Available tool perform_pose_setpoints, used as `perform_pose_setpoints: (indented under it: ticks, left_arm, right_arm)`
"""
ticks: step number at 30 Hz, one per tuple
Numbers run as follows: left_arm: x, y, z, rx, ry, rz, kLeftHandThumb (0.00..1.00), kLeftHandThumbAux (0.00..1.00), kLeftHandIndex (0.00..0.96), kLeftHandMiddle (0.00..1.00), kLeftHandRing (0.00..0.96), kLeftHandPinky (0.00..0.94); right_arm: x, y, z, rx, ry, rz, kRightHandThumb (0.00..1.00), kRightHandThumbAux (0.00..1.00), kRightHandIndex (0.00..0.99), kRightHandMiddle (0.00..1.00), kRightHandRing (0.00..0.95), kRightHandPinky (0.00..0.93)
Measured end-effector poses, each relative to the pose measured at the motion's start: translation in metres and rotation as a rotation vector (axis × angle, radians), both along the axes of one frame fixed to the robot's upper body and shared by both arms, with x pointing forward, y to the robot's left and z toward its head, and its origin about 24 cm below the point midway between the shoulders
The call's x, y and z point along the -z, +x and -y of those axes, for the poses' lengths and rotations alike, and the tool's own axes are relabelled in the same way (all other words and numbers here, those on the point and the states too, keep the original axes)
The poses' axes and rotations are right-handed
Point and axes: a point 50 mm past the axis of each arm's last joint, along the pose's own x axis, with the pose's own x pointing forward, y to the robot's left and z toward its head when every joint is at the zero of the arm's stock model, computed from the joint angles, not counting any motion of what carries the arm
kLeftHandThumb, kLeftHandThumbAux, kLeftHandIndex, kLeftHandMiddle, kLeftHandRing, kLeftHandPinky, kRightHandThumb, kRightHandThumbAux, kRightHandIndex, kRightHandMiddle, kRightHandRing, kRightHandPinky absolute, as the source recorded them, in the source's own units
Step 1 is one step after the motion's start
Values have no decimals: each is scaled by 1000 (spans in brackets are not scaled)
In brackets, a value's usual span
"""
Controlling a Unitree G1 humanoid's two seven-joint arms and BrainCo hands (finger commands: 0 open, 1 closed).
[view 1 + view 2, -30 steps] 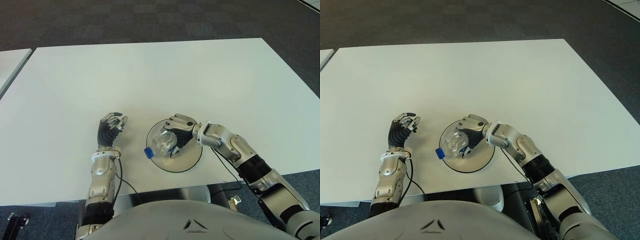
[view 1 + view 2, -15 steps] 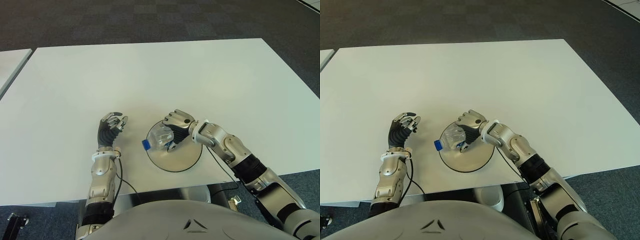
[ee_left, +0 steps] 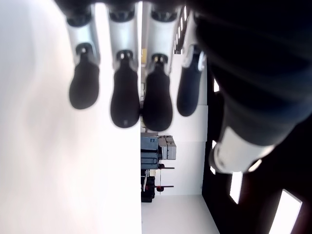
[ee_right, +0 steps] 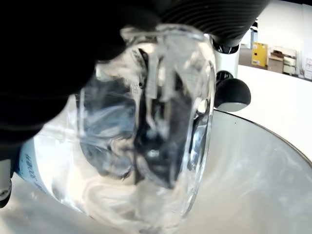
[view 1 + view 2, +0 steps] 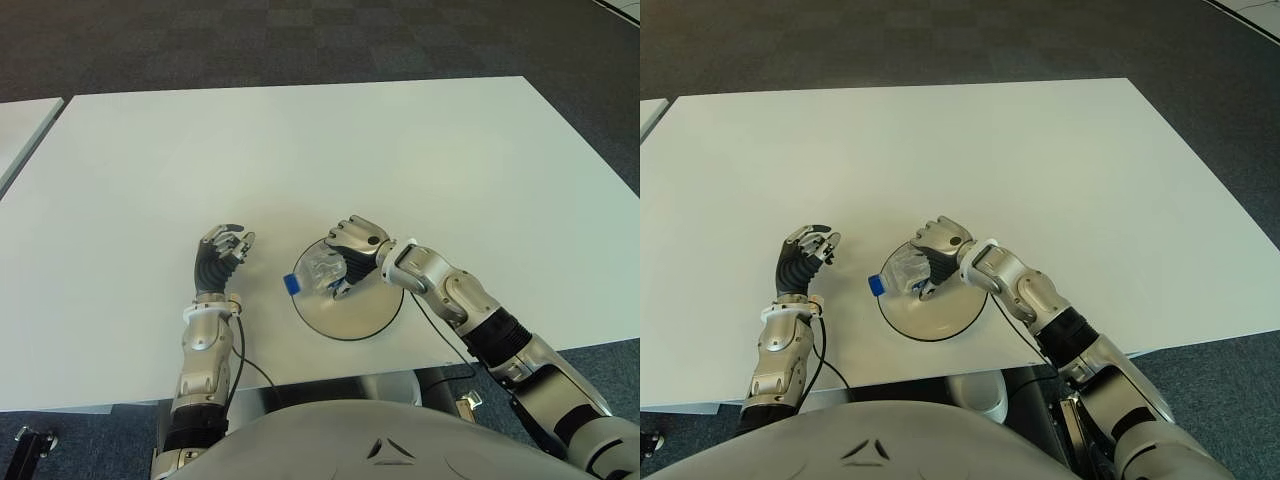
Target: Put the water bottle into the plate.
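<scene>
Meanwhile, at lower left of the eye views, the left hand (image 5: 222, 252) stood just where it had been a second before, palm raised over the white table (image 5: 150, 160), its fingers (image 3: 124, 97) loosely curled in its wrist view with nothing between them; it played no part. Just right of it, near the lower middle of the frame, the change showed: over the last second the clear water bottle (image 5: 319, 271) had travelled with its grasping hand from the middle of the round plate (image 5: 352, 315) toward the plate's upper-left rim, so that its blue cap (image 5: 290, 284) now jutted out past the left edge over bare table. Judged against the task, that looked like a slight step backward or a re-placing move: the bottle was lying in the plate, but not yet released.

Further right, the right hand (image 5: 355, 252) was clamped around the bottle's body, knuckles uppermost, fingers wrapped over the crumpled plastic; its wrist view showed the bottle close against the dark palm with the plate's pale dish beneath. Its forearm ran down to the lower right corner, elbow bent, wrist turned inward toward the plate
</scene>
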Motion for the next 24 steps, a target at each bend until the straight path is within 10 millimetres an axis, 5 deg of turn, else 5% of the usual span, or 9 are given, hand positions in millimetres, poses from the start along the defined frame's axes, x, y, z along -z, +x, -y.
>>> perform_pose_setpoints:
  ticks: [1,5,8,11,17,24]
  left_arm:
    - [0,0,0,0,0,0,708,714,436,711,695,686]
    - [0,0,0,0,-1,0,708,714,436,714,697,686]
    - [0,0,0,0,-2,1,708,714,436,715,699,687]
    - [0,0,0,0,-2,1,708,714,436,716,700,685]
    - [0,1,0,1,-1,2,709,714,436,711,697,679]
    - [0,1,0,0,0,-2,709,714,436,709,694,680]
  right_arm:
    - [0,0,0,-2,2,4,696,727,432,775,754,735]
    - [1,-1,1,-21,11,16,682,729,412,476,485,507]
    - [1,-2,2,-35,8,16,462,679,157,229,243,290]
    - [0,-1,2,-56,-10,14,451,556,51,78,83,103]
    - [-3,2,2,-122,-69,37,539,303,5,8,8,10]
    - [3,1,9,-140,-61,84,565,206,0,0,0,0]
